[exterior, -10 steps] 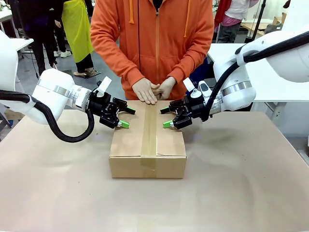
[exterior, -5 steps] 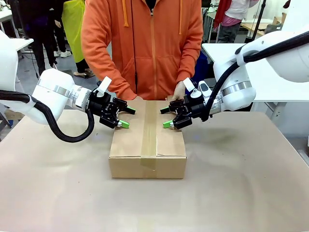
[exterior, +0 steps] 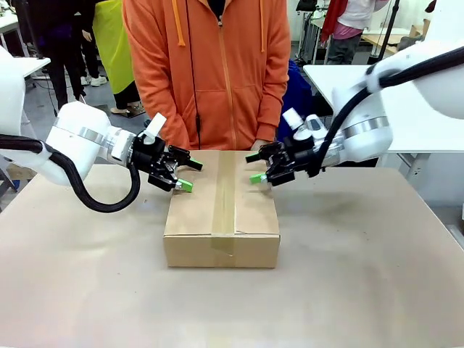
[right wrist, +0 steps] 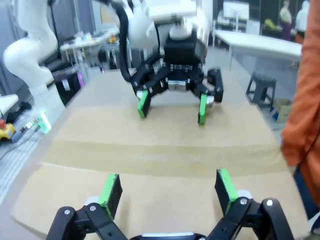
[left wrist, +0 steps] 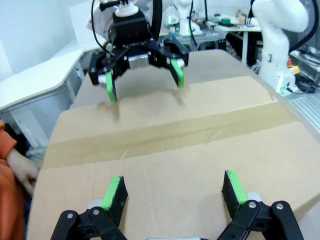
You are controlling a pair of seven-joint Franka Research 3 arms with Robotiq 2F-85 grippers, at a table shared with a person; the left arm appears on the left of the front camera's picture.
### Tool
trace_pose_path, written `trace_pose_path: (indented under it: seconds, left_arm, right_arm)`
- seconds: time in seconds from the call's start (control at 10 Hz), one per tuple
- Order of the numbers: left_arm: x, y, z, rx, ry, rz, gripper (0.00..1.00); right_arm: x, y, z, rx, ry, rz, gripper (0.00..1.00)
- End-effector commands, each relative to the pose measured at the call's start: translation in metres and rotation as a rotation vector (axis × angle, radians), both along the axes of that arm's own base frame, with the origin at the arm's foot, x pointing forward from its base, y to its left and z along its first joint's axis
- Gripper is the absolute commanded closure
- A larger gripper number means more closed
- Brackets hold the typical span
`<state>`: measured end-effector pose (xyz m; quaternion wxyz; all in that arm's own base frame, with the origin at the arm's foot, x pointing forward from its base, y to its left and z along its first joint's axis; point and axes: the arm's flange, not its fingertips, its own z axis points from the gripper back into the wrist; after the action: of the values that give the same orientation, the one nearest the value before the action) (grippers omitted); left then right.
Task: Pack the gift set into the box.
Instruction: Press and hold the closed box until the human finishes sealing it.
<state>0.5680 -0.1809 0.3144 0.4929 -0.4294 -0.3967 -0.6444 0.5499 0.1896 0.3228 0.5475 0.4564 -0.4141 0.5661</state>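
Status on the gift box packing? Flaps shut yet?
Looks done: the box sits closed on the table, flaps flat, with a tape strip along the top seam. The gift set is not visible, presumably inside. In hand: nothing; the left gripper and right gripper hover open above the box top. Left: possibly just pulling the arms away.
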Motion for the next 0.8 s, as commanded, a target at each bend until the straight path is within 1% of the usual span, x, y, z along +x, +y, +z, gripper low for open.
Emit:
trace_pose_path:
  seconds: [0.0,0.1,0.2,0.3,0.4,0.5,0.6,0.7]
  left_arm:
    - [-0.04,0.048,0.055,-0.144,-0.024,-0.039,0.0]
    - [-0.063,0.088,0.08,-0.274,-0.054,-0.037,0.0]
    - [-0.089,0.136,0.091,-0.413,-0.118,-0.003,0.0]
    - [-0.108,0.176,0.086,-0.494,-0.16,0.093,0.0]
    - [-0.125,0.21,0.073,-0.596,-0.175,0.2,0.0]
    - [-0.136,0.232,0.058,-0.649,-0.157,0.339,0.0]
    - [-0.114,0.192,0.104,-0.502,-0.147,0.115,0.0]
    - [-0.114,0.192,0.104,-0.502,-0.147,0.115,0.0]
  right_arm:
    - [-0.04,-0.06,0.044,0.187,-0.001,-0.066,0.0]
    - [-0.056,-0.097,0.058,0.247,-0.026,-0.116,0.0]
    - [-0.074,-0.139,0.061,0.289,-0.052,-0.213,0.0]
    - [-0.089,-0.174,0.055,0.344,-0.072,-0.33,0.0]
    - [-0.103,-0.202,0.045,0.414,-0.089,-0.454,0.0]
    - [-0.113,-0.218,0.035,0.462,-0.126,-0.54,0.0]
    - [-0.09,-0.196,0.063,0.341,-0.03,-0.34,0.0]
    - [-0.09,-0.196,0.063,0.341,-0.03,-0.34,0.0]
